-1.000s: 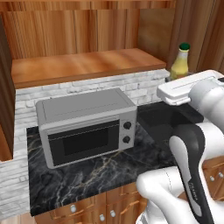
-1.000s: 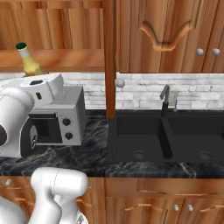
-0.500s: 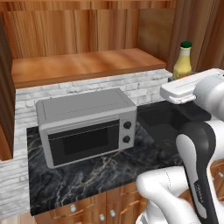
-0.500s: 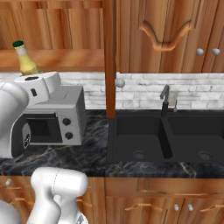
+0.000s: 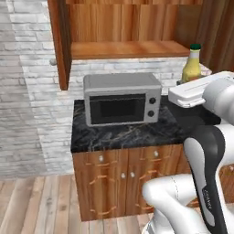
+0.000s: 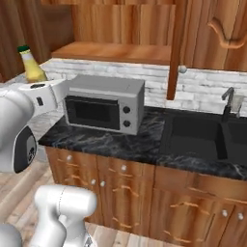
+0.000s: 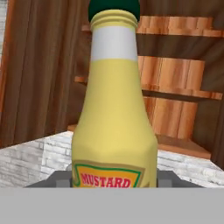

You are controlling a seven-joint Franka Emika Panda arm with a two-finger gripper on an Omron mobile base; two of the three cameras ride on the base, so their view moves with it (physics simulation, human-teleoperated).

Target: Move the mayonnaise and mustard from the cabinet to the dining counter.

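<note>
The mustard [image 7: 114,109], a yellow bottle with a dark green cap, stands upright in my gripper [image 7: 114,183], whose jaws are shut on its lower body. In the left base view the mustard [image 5: 192,67] rises behind my white hand at the right, level with the cabinet's lower shelf. In the right base view the mustard [image 6: 31,68] is at the far left above the hand. The cabinet [image 5: 122,48] hangs open over the counter, its shelf [image 6: 112,51] bare. The mayonnaise and the dining counter are out of view.
A grey microwave [image 5: 122,98] [image 6: 103,103] sits on the black marble counter [image 5: 119,133] under the cabinet. The open cabinet door [image 5: 59,42] juts out at the left. A black sink [image 6: 207,137] with a faucet [image 6: 230,99] lies to the right. Wooden floor [image 5: 36,201] runs before the low cabinets.
The whole picture has shifted: the base has drawn back from the counter, so the low cabinets and floor now show. The mustard stays in the shut gripper.
</note>
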